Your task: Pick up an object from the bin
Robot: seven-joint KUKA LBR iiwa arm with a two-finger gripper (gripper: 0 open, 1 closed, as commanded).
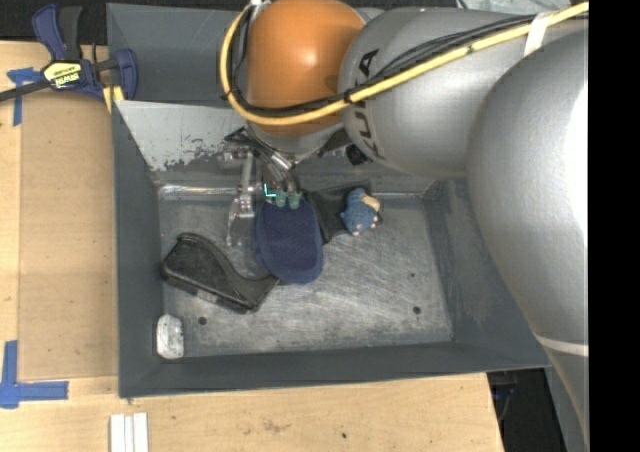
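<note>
Metal, grey and scuffed with fine scratches, formed the floor and sloping walls of the bin point(390, 280). The arm reached in from the right, and its rounded, glossy orange cover point(300, 50) hung over the bin's far side. The claw point(262, 208) sat below it, near the far wall. Whether the claw was spread or pressed together could not be told.

Directly under and just right of the claw lay a dark blue cloth piece point(289, 243). It was soft and matte with a rounded lower edge, and its top reached up to the claw. Whether it was pinched could not be told either.

A black flat thing point(215, 273), long and slightly curved, lay to the cloth's left, its near end touching or just beside the cloth. A small blue toy point(357, 212) with a tan patch rested to the right, by the far wall. A pale, shiny lump point(170, 337) sat well apart in the near left corner.
</note>
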